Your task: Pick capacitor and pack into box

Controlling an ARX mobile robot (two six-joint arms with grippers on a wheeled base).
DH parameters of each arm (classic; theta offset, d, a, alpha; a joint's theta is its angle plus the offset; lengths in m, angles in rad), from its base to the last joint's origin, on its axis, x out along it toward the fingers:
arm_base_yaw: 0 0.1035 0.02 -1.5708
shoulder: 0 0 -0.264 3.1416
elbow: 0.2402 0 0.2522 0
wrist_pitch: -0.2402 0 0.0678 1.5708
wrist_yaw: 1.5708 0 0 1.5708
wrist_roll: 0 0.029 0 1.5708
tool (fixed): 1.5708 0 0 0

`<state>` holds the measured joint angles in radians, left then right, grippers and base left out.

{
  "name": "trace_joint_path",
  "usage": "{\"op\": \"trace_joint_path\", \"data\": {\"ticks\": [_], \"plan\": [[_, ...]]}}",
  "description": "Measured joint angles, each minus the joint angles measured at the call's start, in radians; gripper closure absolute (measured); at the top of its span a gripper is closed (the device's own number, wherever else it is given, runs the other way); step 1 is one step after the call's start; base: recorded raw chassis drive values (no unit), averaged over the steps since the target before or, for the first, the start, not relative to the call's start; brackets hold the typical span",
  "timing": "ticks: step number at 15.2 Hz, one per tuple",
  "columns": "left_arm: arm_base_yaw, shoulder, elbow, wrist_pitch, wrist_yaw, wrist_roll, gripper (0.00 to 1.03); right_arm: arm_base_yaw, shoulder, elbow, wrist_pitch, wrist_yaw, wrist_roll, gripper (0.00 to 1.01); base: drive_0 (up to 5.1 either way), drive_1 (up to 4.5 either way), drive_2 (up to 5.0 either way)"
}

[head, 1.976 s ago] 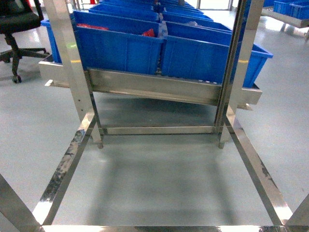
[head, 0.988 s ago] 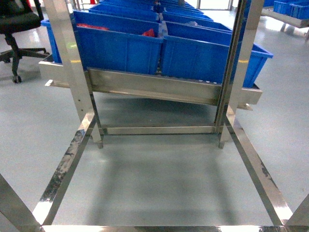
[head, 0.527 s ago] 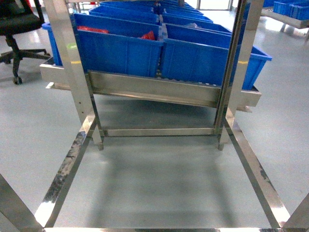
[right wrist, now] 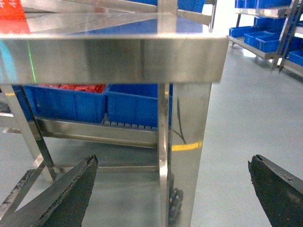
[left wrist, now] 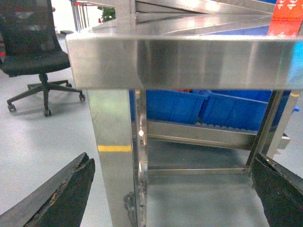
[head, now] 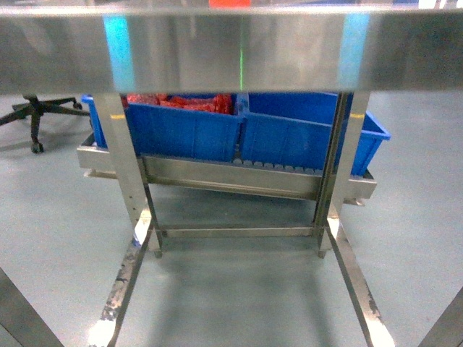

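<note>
**Approach under way; capacitor partly in sight, no box yet**

Steel now dominates the head view: the front edge of a stainless counter [head: 239, 50] fills the top band from 10 to 2 o'clock, where half a second ago the camera looked down on open blue bins and bare floor. The viewpoint has risen and pulled back, so the bins [head: 239, 134] now sit behind and below the counter edge, on a sloped steel rack [head: 224, 181]. That reads as the base or head repositioning toward a work surface, not as any handling step.

Going left to right: an office chair [left wrist: 35, 52] stands at 10 o'clock in the left wrist view, well apart from the frame. The left gripper [left wrist: 175, 189] has its jaws spread wide, one dark finger at 7 o'clock and the other at 4 o'clock, nothing between them. A counter leg [left wrist: 113, 156] stands just ahead. The right gripper [right wrist: 173, 194] is likewise spread and empty, fingers at 7 and 4 o'clock, with another leg [right wrist: 182, 156] in front. Red contents [right wrist: 71, 87] show in the left-hand bin, too small to identify.

The orange-red capacitor shows in part on the counter, but the pink box appears in no view; it may also lie on the counter top, which the cameras see only edge-on. Picking has probably not begun.
</note>
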<state>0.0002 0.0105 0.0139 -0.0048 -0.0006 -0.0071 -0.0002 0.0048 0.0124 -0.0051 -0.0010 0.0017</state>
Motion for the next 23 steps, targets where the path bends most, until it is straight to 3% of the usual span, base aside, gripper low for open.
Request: {"op": "trace_joint_path", "data": {"ticks": [23], "plan": [[0.000, 0.000, 0.000, 0.000, 0.000, 0.007, 0.05, 0.000, 0.000, 0.000, 0.003, 0.001, 0.001, 0.03, 0.0, 0.00, 0.0]]}}
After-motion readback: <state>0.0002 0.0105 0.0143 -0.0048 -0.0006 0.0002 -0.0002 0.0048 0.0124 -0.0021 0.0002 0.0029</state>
